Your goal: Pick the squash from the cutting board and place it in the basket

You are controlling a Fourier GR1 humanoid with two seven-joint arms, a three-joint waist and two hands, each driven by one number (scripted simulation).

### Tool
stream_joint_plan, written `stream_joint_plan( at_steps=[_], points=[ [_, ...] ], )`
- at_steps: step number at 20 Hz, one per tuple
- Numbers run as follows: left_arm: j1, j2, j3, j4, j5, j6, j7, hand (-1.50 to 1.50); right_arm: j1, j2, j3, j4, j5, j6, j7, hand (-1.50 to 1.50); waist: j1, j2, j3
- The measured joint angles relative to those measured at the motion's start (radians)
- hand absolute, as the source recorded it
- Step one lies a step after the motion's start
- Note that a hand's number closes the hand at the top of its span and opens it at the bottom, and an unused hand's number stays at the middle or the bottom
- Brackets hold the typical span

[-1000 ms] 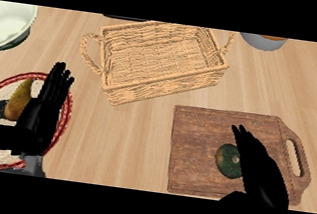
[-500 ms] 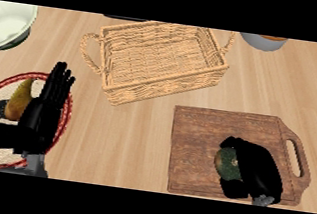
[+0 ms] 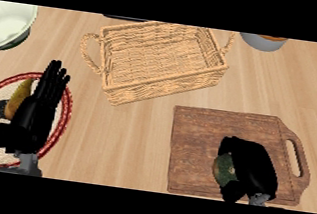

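You had a pale wooden desk (image 3: 127, 140) in front of you. On it, towards the far side and about the middle, stood the wicker basket (image 3: 165, 82), with a handle at each end and set slightly askew. Near and to the right lay the brown board (image 3: 203, 130), with its handle slot on the right edge. It was only a little apart from the basket.

At the near left lay a round woven plate (image 3: 66, 112) with a red rim. A yellow item (image 3: 20, 98) and something dark lay on it, and you could not tell what they were. A white bowl (image 3: 19, 25) sat at the far left corner, cut off by the edge.

Your left hand (image 3: 29, 122) rested over the plate with its fingers straight and pointing away from you, holding nothing. Your right hand (image 3: 254, 167) was down on the near part of the board, its fingers curled over the squash (image 3: 221, 169). Only a green sliver of the squash showed at the left side of the hand, and it lay on the board. A grey cup (image 3: 263, 41) stood at the far right edge.
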Motion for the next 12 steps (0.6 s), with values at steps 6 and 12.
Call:
stream_joint_plan(
  at_steps=[6, 12],
  points=[
    [-0.016, -0.005, -0.007, 0.018, 0.000, -0.014, -0.012, 0.00, -0.064, 0.081, 0.181, 0.081, 0.103, -0.056, 0.042, 1.50, 0.023, -0.001, -0.009],
    [-0.055, -0.017, -0.043, 0.034, -0.008, -0.029, -0.007, 0.00, -0.214, 0.137, 0.442, 0.203, 0.087, -0.116, 0.131, 1.50, 0.094, 0.015, -0.003]
  ],
)
